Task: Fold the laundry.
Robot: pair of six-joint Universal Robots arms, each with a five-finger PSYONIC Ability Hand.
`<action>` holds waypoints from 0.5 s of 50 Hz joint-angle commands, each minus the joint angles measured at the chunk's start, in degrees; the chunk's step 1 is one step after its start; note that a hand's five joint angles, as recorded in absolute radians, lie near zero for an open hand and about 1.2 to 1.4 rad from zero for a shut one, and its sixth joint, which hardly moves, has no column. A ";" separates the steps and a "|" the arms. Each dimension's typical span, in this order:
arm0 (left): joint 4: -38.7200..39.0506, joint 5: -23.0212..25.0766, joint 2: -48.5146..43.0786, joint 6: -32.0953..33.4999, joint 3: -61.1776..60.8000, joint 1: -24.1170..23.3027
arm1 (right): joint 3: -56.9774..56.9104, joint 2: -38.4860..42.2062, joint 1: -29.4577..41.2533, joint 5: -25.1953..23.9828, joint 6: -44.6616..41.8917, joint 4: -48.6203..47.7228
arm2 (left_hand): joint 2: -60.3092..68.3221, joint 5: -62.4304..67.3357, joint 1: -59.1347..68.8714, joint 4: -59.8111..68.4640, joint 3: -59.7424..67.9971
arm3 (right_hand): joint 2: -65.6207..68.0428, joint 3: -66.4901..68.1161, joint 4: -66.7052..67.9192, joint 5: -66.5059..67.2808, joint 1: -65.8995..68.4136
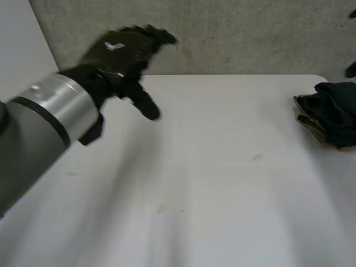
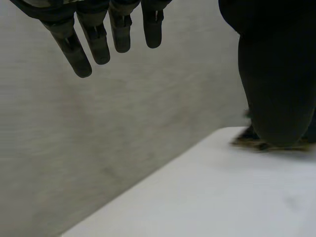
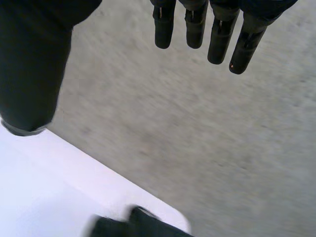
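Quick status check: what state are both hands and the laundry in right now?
Left hand: open, fingers straight, holding nothing, raised above the table.
Right hand: open, fingers straight, holding nothing.
Dark garment: bundled in layers at the table's right edge, not held.

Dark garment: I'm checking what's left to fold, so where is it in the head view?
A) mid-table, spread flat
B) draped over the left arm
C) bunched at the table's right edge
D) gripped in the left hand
C: the dark garment lies bunched at the right edge of the table, far from the open left hand raised at the left.
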 commanded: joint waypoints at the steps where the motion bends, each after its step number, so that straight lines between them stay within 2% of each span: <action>1: 1.67 -7.75 3.30 0.25 -4.61 7.76 | 14.83 -7.74 13.12 7.87 2.85 -5.54 | -1.02 -2.03 -0.63 -1.02 -1.41 | -2.60 -2.20 -3.25 -3.85 -0.87; 5: 4.65 -7.40 4.35 0.34 -8.65 9.70 | 19.50 -8.45 18.67 14.38 1.79 -10.20 | -1.36 -2.37 -0.97 -1.35 -1.75 | -2.60 -2.20 -3.25 -3.85 -0.87; 10: 8.17 -7.22 5.50 0.34 -11.11 10.23 | 21.98 -8.27 20.71 18.18 0.12 -13.64 | -1.53 -2.54 -1.14 -1.52 -1.92 | -2.60 -2.20 -3.25 -3.85 -0.87; 20: 10.72 -5.82 6.20 -0.37 -14.72 11.02 | 22.85 -8.80 21.06 18.71 -1.03 -14.69 | -1.58 -2.58 -1.18 -1.57 -1.97 | -2.60 -2.20 -3.25 -3.85 -0.87; 25: 19.24 -5.82 6.55 -1.68 -20.34 12.16 | 24.79 -7.66 20.80 18.10 -0.94 -18.56 | -1.58 -2.58 -1.18 -1.57 -1.97 | -2.60 -2.20 -3.25 -3.85 -0.87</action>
